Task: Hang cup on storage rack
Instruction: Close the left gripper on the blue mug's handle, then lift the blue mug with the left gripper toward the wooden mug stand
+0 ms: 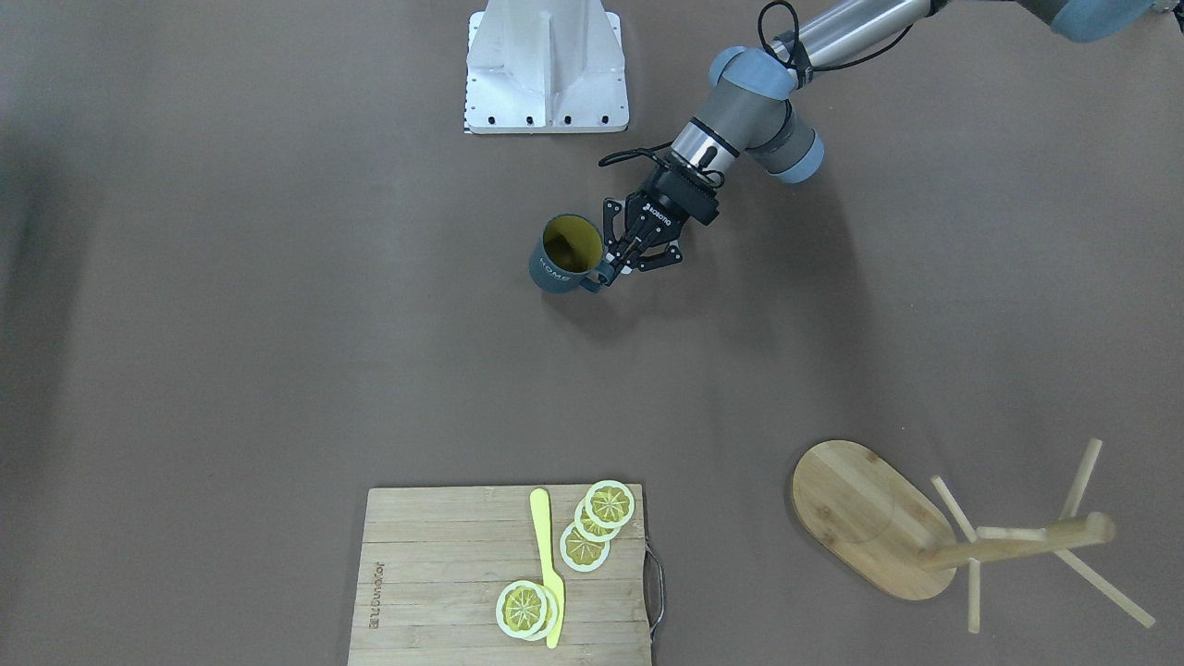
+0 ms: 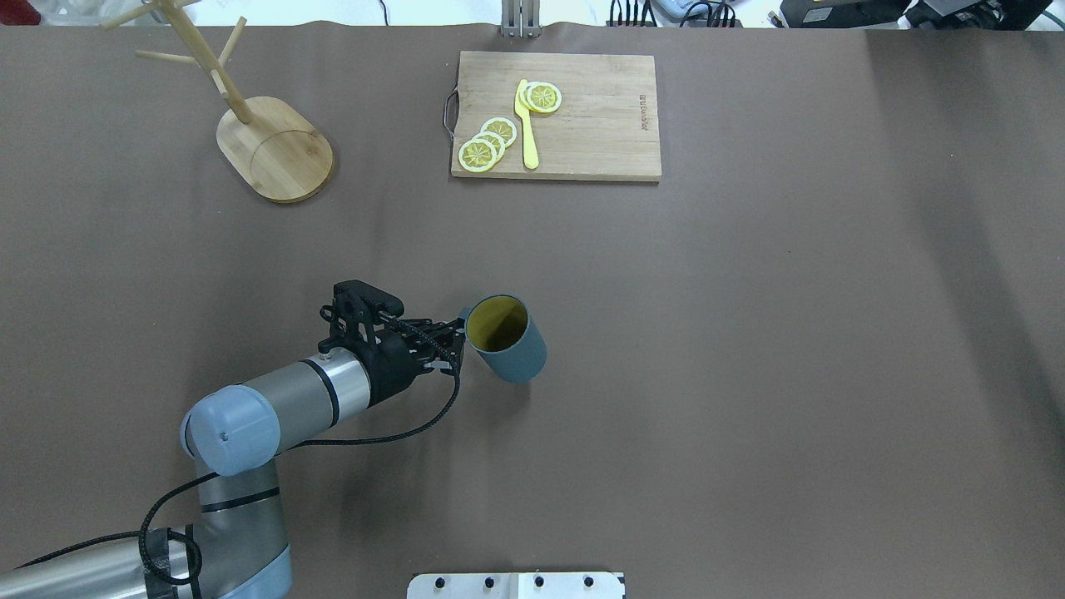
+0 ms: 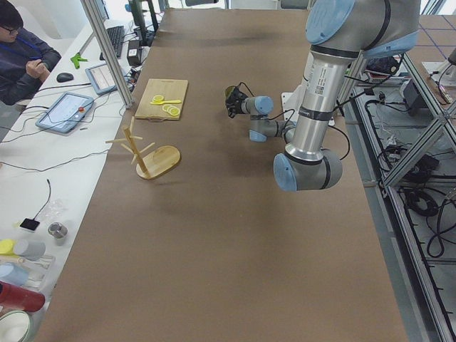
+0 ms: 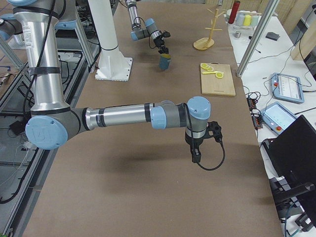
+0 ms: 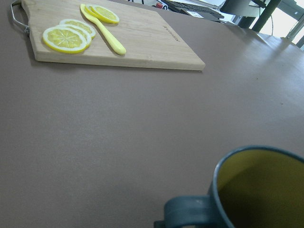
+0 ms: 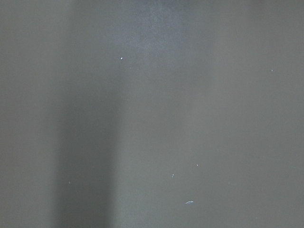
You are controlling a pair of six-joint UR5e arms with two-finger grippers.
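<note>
Table contents, listed from the end at the robot's right, nearest first.

1) right gripper (image 4: 196, 157): hangs at the end of a level forearm over the brown-covered table (image 2: 749, 333), pointing straight down, well above the surface. It shows from the side only, so I cannot tell whether its jaws are spread or closed. Its wrist camera gives only blurred grey-brown.

2) bamboo cutting board (image 2: 599, 125): lies flat along the table edge opposite the robot, with a wire handle (image 2: 449, 108) on its farther short end. A yellow plastic knife (image 2: 526, 125) lies across it. There are five lemon slices (image 2: 478, 154): three overlap just beside the knife on the wire-handle side, and two overlap touching the knife's end at the outer edge.

3) cup (image 2: 507, 341): dark slate-blue with a yellow inside, lettered "HOME" in white. It sits mid-table, nearer the robot's side than the board, mouth upward and slightly tilted. Its loop handle (image 5: 190, 211) points toward the robot's left. Whether its base touches the table cannot be told.

4) left gripper (image 2: 456, 333): reaches in slanting downward from the robot's left. Its fingers are drawn narrow and clamped on the cup's loop handle.

5) storage rack (image 2: 279, 154): a light bamboo mug tree standing upright on an oval base, with a round post and thin angled pegs. It is at the far corner, opposite the robot's left, well apart from the cup.
</note>
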